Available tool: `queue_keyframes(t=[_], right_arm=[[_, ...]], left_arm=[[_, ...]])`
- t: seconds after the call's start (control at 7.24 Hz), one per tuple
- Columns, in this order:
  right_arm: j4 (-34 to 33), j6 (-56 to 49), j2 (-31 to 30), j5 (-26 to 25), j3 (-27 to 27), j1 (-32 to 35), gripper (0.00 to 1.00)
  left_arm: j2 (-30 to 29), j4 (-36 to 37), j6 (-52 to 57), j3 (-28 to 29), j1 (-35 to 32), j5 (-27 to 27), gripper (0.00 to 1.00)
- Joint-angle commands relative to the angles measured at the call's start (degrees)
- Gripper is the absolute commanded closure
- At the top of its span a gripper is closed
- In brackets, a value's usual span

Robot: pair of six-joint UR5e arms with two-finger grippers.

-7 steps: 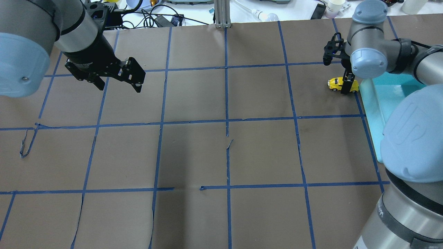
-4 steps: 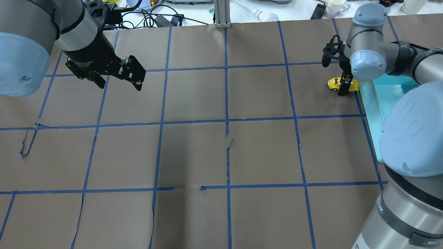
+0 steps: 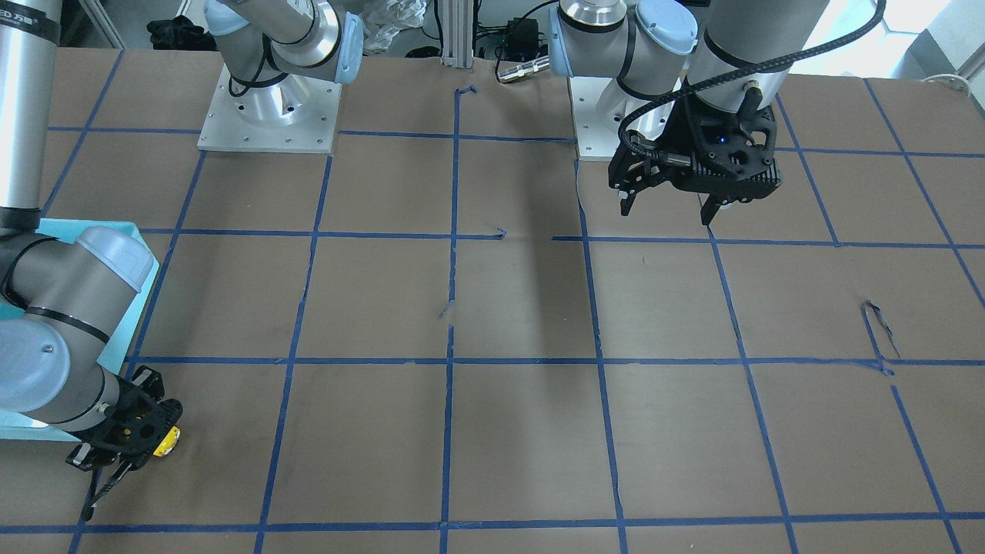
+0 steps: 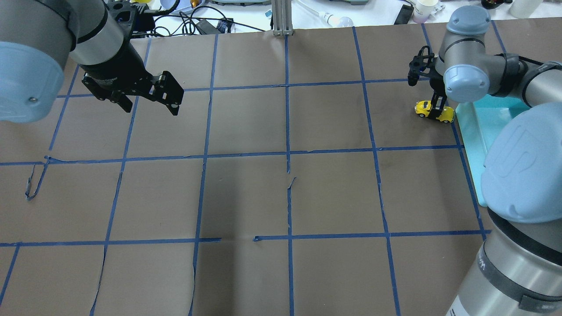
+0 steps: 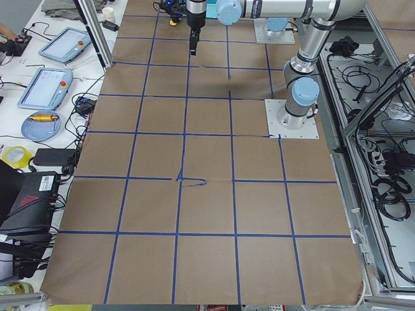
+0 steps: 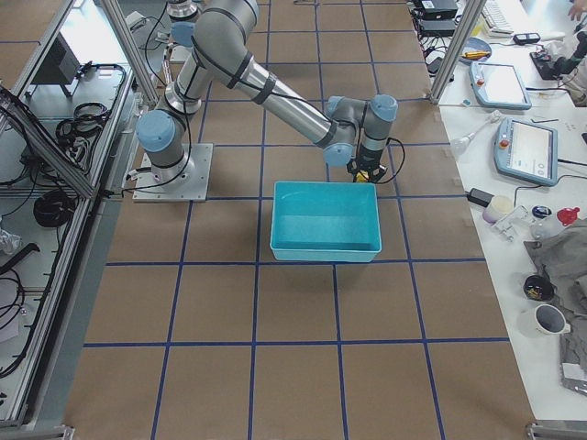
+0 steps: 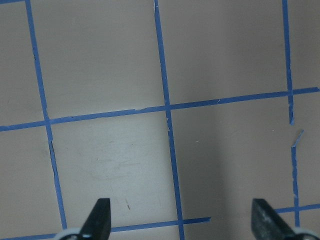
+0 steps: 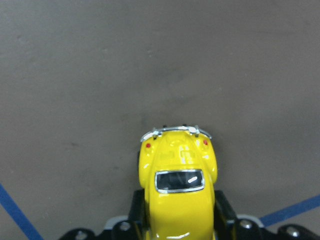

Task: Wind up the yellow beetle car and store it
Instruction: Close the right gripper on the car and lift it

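The yellow beetle car (image 4: 426, 107) is at the table's far right, just left of the teal bin (image 4: 476, 131). My right gripper (image 4: 437, 108) is shut on the car from above. In the right wrist view the car (image 8: 177, 175) sits between the two black fingers (image 8: 223, 212), its rear end pointing away from the camera. I cannot tell whether its wheels touch the paper. In the front-facing view only a bit of the car (image 3: 166, 445) shows under the right gripper (image 3: 123, 440). My left gripper (image 4: 151, 104) is open and empty above the far left of the table.
The teal bin (image 6: 326, 220) stands open beside the car, with its rim also in the front-facing view (image 3: 77, 225). Brown paper with a blue tape grid (image 4: 287, 153) covers the table. Cables and cups lie beyond the far edge (image 4: 197, 22).
The right gripper has shifted slightly down over the car, and the car has turned a little. The left arm has barely moved.
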Motion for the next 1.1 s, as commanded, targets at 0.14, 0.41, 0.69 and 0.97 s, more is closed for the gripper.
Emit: queue_keyframes(t=[0.14,0.41,0.69,0.97], right_arm=[[0.2,1.4,-3.7,4.3,-0.7,0.1,1.00],[0.2,1.4,-7.0,7.1,-1.0,0.1,1.00],[1.0,-0.9,-9.5,5.8,-1.1,0.0,1.00],[4.2,-9.3,-12.2,2.2,-2.8,-2.1,1.00]], left_arm=[[0.1,0.0,0.1,0.2,0.1,0.3,0.00],[0.2,-0.4,0.0,0.2,0.0,-0.3,0.00],[0.5,-0.4,0.0,0.2,0.0,-0.2,0.00],[1.0,-0.4,0.0,0.1,-0.1,-0.3,0.00]])
